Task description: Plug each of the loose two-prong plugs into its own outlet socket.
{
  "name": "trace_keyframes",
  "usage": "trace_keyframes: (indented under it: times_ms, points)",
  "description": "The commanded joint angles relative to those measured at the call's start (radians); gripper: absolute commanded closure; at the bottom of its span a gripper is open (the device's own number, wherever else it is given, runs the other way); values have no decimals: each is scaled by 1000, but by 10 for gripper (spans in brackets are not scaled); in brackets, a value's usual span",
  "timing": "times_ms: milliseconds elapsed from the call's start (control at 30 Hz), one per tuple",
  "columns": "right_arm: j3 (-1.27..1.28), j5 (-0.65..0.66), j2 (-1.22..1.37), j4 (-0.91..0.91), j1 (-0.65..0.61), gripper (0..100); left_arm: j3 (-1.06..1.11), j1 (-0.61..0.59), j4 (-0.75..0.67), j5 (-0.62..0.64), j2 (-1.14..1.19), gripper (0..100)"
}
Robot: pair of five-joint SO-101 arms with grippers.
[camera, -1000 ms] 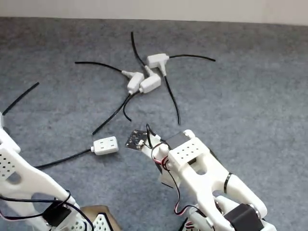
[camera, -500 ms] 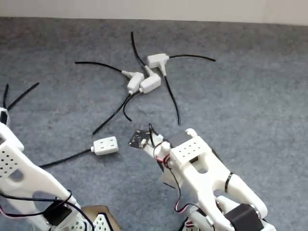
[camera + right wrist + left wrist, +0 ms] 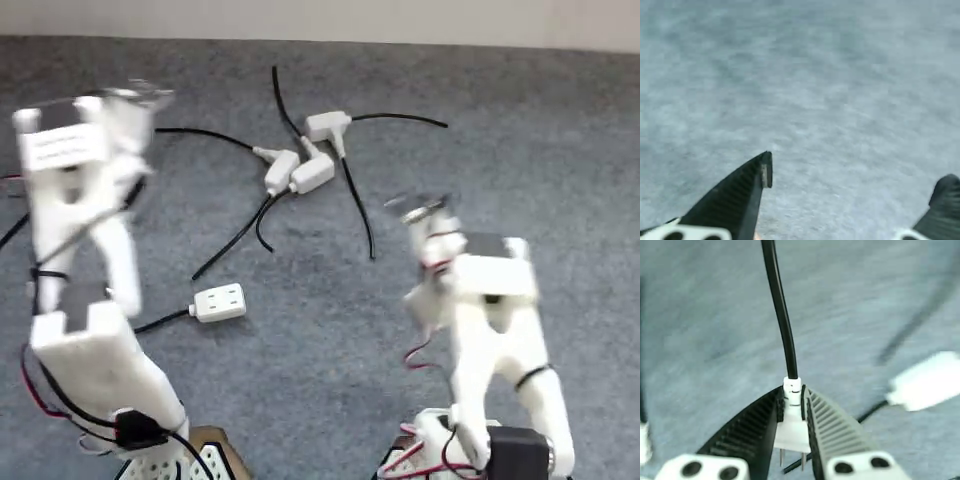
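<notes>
Grey carpet table. My left gripper [image 3: 793,399] clamps a two-prong plug [image 3: 791,432]; right gripper [image 3: 856,175] gapes wide, empty. Insertion step, I judge: next, line prongs to the outlet socket [image 3: 219,302] lying between arms.

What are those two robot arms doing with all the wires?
They're meant to plug things in. The left gripper is shut on a white two-prong plug with a black cord, over the grey mat. The right gripper is open and holds nothing. A white outlet socket block lies on the mat between the arms, with more white connectors farther back.
</notes>
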Motion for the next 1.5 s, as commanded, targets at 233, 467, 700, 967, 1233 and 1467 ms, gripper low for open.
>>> trace_keyframes:
  times_ms: [233, 467, 700, 967, 1233, 1467]
  points:
    - [-42, 129, -28, -15, 335, 535, 642, 605, -267, 74, -429, 995]
    - [-4, 124, -28, -15, 289, 535, 717, 812, -276, 64, -429, 995]
    - [30, 127, -28, -10, 226, 535, 780, 862, -344, 5, -429, 992]
    - [62, 127, -28, -7, 110, 535, 826, 868, -356, -46, -435, 803]
    - [59, 161, -28, 27, -8, 535, 730, 819, -281, 64, -441, 787]
    - [-45, 397, -18, 188, -358, 535, 634, 394, -282, 250, -513, 787]
